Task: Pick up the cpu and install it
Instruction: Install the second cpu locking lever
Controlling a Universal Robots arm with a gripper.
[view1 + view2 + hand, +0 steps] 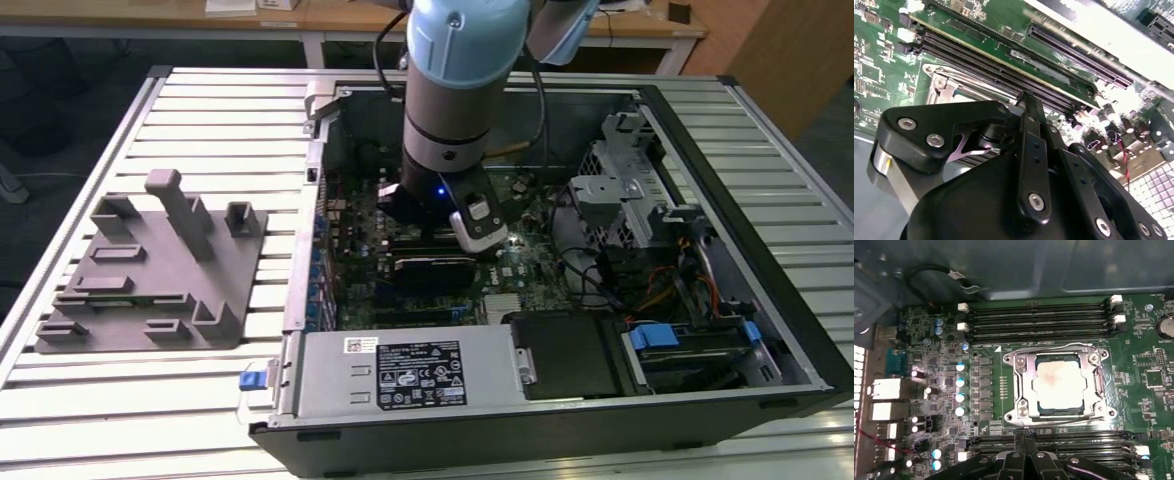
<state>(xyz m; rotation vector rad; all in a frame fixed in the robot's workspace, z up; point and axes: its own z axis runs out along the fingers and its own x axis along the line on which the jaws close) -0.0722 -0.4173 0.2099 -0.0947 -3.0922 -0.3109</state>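
**CPU seated in the socket frame, gripper poised just beside it**

The small flat square cpu [1060, 385], silvery-grey on top with a pale rim, lies inside the square metal socket frame [1019, 390] on the green motherboard [1144, 375]. Its thin wire retention lever [1069, 419] runs along one edge of the frame. Long black memory slots [1039, 320] flank the socket on two opposite sides, and a column of small round capacitors [960, 390] stands beside it. In the exterior view, the open black computer case [747, 200] lies flat on a slatted aluminium table [214, 110]; a grey plastic fixture [147, 275] with upright pegs rests on the table at the exterior view's left, well apart from the case. A grey metal power supply box [400, 370] and a bundle of drive cables [667, 290] sit along the case's near edge and the exterior view's right.

The arm [461, 90] reaches straight down into the case. Its black gripper [1025, 436] hangs over the memory slots just beside the socket frame, fingertips drawn together and holding nothing.
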